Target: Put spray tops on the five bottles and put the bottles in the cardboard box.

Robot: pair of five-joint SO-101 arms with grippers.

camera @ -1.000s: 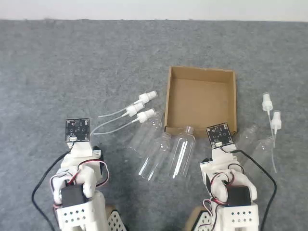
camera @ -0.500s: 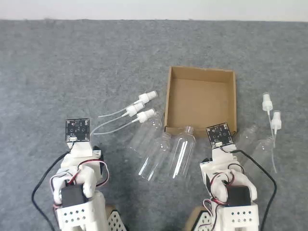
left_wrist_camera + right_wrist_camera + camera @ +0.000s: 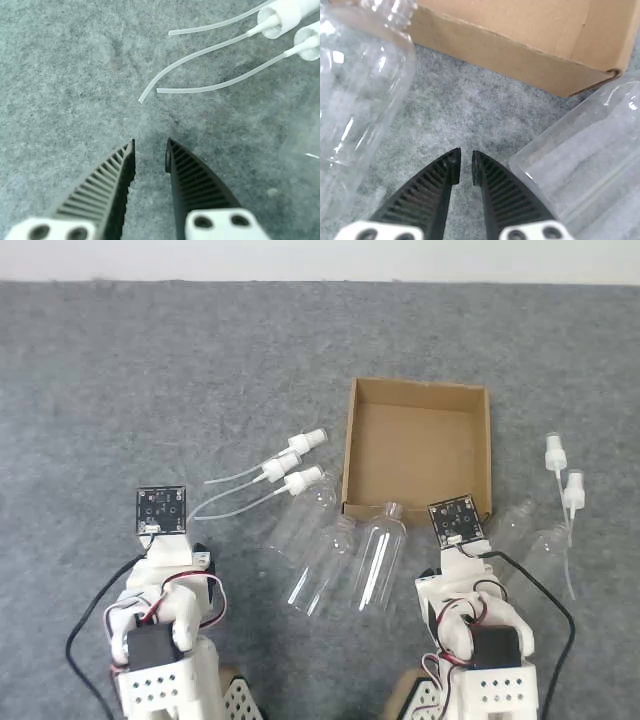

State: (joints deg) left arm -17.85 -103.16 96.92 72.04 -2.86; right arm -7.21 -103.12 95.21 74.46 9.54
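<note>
The open cardboard box (image 3: pixel 418 450) sits right of centre. Three spray tops (image 3: pixel 297 461) with long tubes lie left of it, and two spray tops (image 3: pixel 562 472) lie to its right. Three clear bottles (image 3: pixel 346 551) lie on their sides in front of the box, and two more bottles (image 3: pixel 530 533) lie at the right. My left gripper (image 3: pixel 150 145) is part open and holds nothing, just short of the tube ends (image 3: pixel 165 90). My right gripper (image 3: pixel 465 151) is shut and holds nothing. It hovers over the carpet between one bottle (image 3: pixel 360 75) and another bottle (image 3: pixel 585 155), facing the box wall (image 3: pixel 520 45).
Grey carpet (image 3: pixel 150 370) covers the table. Both arm bases stand at the near edge, the left arm (image 3: pixel 160 620) and the right arm (image 3: pixel 470 625). Open carpet stretches behind and to the left of the box.
</note>
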